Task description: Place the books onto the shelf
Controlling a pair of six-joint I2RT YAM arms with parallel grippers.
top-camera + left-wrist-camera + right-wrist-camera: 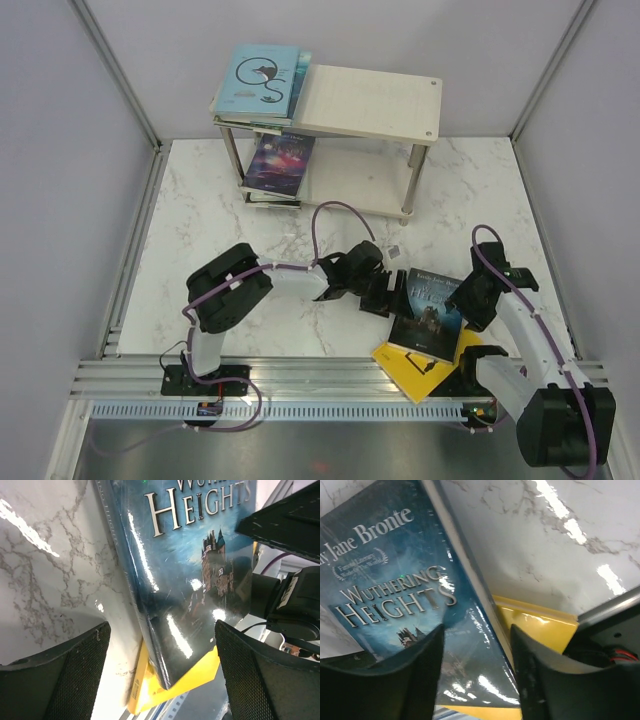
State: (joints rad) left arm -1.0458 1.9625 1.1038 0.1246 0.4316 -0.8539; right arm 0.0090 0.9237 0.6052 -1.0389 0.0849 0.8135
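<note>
Straddling opposite edges of the blue-grey book point(190, 570): left gripper point(160, 630), right gripper point(477, 635), both apart, unclamped, likely for two-sided lift.

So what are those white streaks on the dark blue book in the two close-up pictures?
Left wrist view: light glare on the glossy blue book, and on the marble table. Right wrist view: same glare low on the cover and across the marble. Top view: evenly lit, no streaks there.

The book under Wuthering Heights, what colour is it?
The lower book is yellow; the right wrist view shows it best.
</note>
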